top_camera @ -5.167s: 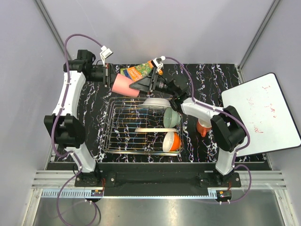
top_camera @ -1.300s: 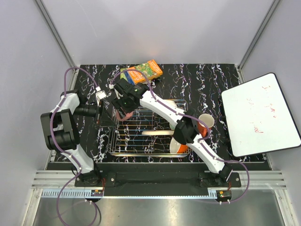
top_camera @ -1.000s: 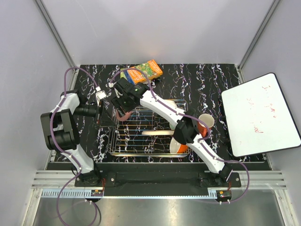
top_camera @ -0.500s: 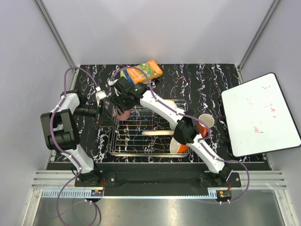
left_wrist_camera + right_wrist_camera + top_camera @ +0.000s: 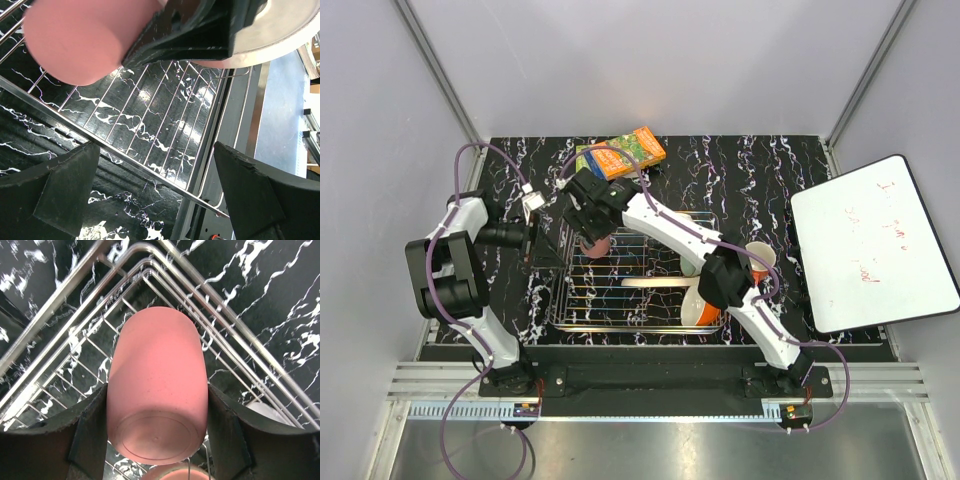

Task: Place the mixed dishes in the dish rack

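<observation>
1. Right now my right gripper [image 5: 157,390] is pinching the pink cup [image 5: 156,350]. One black finger presses on each flank, and the cup's base is turned toward the wrist camera.
2. From above, the right arm reaches across the dish rack [image 5: 620,300] and holds the cup over its far-left corner, inside the wire rim. I cannot tell whether the cup touches the grid floor.
3. My left gripper [image 5: 155,147] sits just beside the rack's left rim. Its fingers are spread wide with nothing between them. Its camera looks across the rim wire at the cup and at one dark finger of the right gripper.
4. Inside the rack, a pale plate [image 5: 650,282] stands on edge near the middle. I cannot tell which plate it is.
5. An orange bowl [image 5: 705,310] with a white inside sits at the rack's near-right corner, partly under the right arm.
6. The orange-red mug [image 5: 758,258] is on the black marble table [image 5: 770,180] just right of the rack, next to the right arm's elbow. Its pale inside faces up.
7. Colourful books [image 5: 625,150] lie at the table's far edge behind the rack, and a whiteboard [image 5: 875,255] rests off to the right.
</observation>
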Available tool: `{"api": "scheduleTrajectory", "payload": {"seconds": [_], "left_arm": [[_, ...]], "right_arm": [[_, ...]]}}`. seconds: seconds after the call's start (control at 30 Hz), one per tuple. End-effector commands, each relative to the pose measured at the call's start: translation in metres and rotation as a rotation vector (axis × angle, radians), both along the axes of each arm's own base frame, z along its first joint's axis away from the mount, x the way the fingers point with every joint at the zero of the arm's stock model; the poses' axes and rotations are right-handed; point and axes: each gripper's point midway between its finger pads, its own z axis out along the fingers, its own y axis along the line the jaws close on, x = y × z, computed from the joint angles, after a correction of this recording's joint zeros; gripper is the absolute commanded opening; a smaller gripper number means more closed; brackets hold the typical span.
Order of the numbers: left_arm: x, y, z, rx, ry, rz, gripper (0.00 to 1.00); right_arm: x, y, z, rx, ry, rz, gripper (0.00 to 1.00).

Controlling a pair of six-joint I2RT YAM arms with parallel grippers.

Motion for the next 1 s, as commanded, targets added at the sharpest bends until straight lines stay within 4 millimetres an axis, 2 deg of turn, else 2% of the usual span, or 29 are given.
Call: {"api": "scheduleTrajectory", "payload": {"seconds": [0.0, 0.2, 0.33, 0.43, 0.53, 0.67, 0.73, 0.77, 0.8, 0.87, 0.97], "left_arm": [[-0.017, -0.009, 0.034, -0.097, 0.135, 0.027, 0.99], [-0.017, -0.008, 0.034, -0.098, 0.133, 0.031, 0.99], [-0.018, -0.007, 0.032, -0.094, 0.136, 0.031, 0.99], [-0.017, -0.005, 0.032, -0.092, 0.136, 0.034, 0.99], [-0.017, -0.005, 0.032, -0.097, 0.136, 0.039, 0.99], [-0.018, -0.004, 0.032, -0.096, 0.136, 0.043, 0.99], [-0.017, -0.003, 0.032, -0.096, 0.139, 0.047, 0.99], [-0.017, -0.003, 0.032, -0.095, 0.138, 0.045, 0.99], [-0.017, -0.003, 0.032, -0.094, 0.137, 0.047, 0.99], [-0.017, -0.003, 0.033, -0.095, 0.133, 0.048, 0.99], [-0.018, -0.003, 0.033, -0.095, 0.135, 0.049, 0.99]], "right_arm": [[-0.011, 0.0, 0.028, 0.024, -0.031, 0.04, 0.0], [-0.018, 0.007, 0.011, 0.024, 0.021, 0.07, 0.0], [-0.016, 0.013, -0.001, 0.019, 0.035, 0.069, 0.0], [-0.013, 0.017, -0.004, 0.028, 0.033, 0.073, 0.15], [-0.012, 0.02, -0.014, 0.021, 0.037, 0.073, 0.16], [-0.01, 0.021, -0.027, 0.007, 0.049, 0.07, 0.22], [-0.009, 0.021, -0.033, -0.004, 0.045, 0.078, 0.34], [-0.009, 0.021, -0.035, -0.009, 0.044, 0.083, 0.48], [-0.01, 0.022, -0.035, -0.009, 0.041, 0.092, 0.7], [-0.011, 0.021, -0.037, -0.014, 0.044, 0.091, 0.97], [-0.006, 0.02, -0.034, -0.017, 0.024, 0.08, 1.0]]}}
